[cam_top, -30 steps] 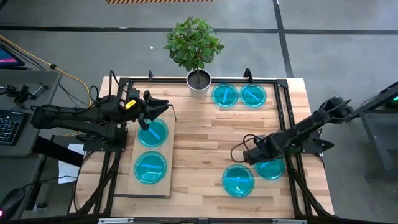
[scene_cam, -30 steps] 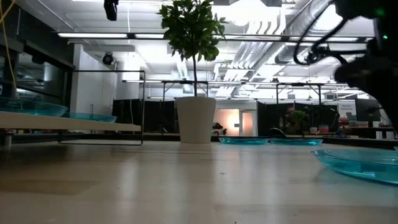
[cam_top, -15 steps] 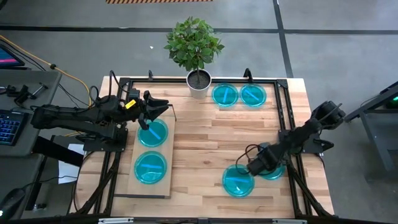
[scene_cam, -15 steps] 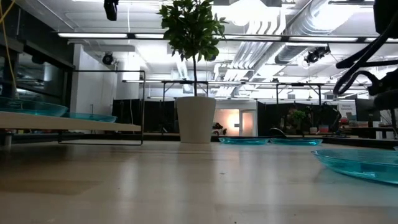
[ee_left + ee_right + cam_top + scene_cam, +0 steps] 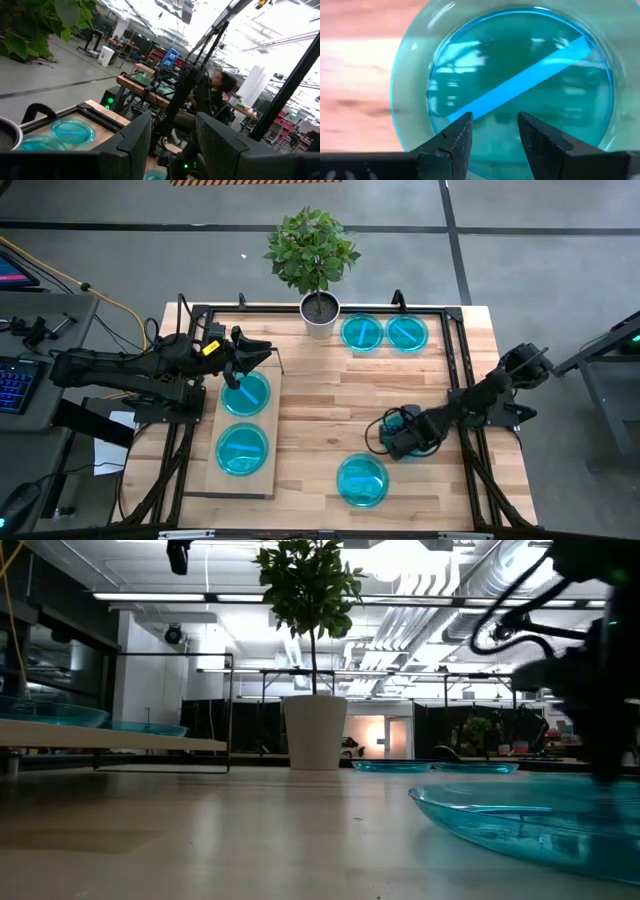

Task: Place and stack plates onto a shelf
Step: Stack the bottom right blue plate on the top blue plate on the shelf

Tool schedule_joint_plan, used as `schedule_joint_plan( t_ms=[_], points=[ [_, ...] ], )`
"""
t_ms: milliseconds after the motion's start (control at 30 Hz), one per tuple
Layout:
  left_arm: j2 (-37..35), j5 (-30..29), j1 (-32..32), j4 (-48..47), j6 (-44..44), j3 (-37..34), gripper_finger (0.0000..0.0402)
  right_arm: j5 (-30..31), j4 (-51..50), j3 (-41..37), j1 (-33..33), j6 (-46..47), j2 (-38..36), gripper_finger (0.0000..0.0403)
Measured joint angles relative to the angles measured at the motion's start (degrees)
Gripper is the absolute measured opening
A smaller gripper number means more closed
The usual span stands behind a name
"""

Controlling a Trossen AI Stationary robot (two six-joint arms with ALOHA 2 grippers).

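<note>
1. Surface: a striped butcher-block table (image 5: 330,395) inside a black rail frame (image 5: 456,360). A white plant pot (image 5: 320,315) with a leafy plant (image 5: 312,248) stands at the far edge.
2. The shelf (image 5: 214,480), a pale board, lies along the table's left side. In the low view it sits raised above the tabletop (image 5: 120,738).
3. Plates: two lie on the shelf, one at its far half (image 5: 245,393) and one at its near half (image 5: 242,449). Two lie side by side on the table just right of the pot (image 5: 362,332) (image 5: 407,332). A fifth lies on the bare table near the front edge (image 5: 361,480). A sixth lies under my right gripper.
4. My left gripper (image 5: 262,352) hangs over the shelf's far end, fingers apart, nothing between them.
5. My right gripper (image 5: 390,443) is low over the table just beside the front plate. Its fingers (image 5: 457,137) stand apart with the sixth plate before them. I cannot tell whether they touch it.
6. Room: grey floor, and a desk with a keyboard (image 5: 14,385) on the left. Exposed ducts and strip lights run overhead (image 5: 430,610). A person (image 5: 220,86) sits among benches beyond the table.
</note>
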Motion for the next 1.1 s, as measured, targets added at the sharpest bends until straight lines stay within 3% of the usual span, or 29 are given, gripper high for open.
schedule_joint_plan(
  t_ms=[167, 300, 500, 700, 867, 1100],
  points=[
    [0.00, 0.00, 0.00, 0.00, 0.03, -0.02, 0.0147, 11.36, 8.75, -0.31, -2.87, -3.69, 0.16, 0.0158],
    [0.02, -0.13, 0.00, -0.02, 0.03, 0.00, 0.0147, 15.03, 12.83, -0.37, -4.58, -9.86, -2.23, 0.0158],
    [0.02, -0.15, 0.00, -0.46, 0.03, -0.02, 0.0147, 15.59, 6.89, -0.33, -3.01, -13.23, -9.67, 0.0158],
    [0.00, -0.15, 0.00, -0.64, 0.01, -0.02, 0.0147, 15.03, -7.11, -0.31, 1.97, -5.09, -15.80, 0.0158],
    [0.00, -0.15, 0.07, -0.90, 0.01, -0.02, 0.0147, 12.20, -14.55, -0.31, 5.74, 5.20, -15.91, 0.0158],
    [0.00, -1.40, 0.07, -1.02, 0.01, -0.02, 0.0147, 9.12, -14.76, -0.32, 6.37, 7.58, -12.32, 0.0158]
  ],
)
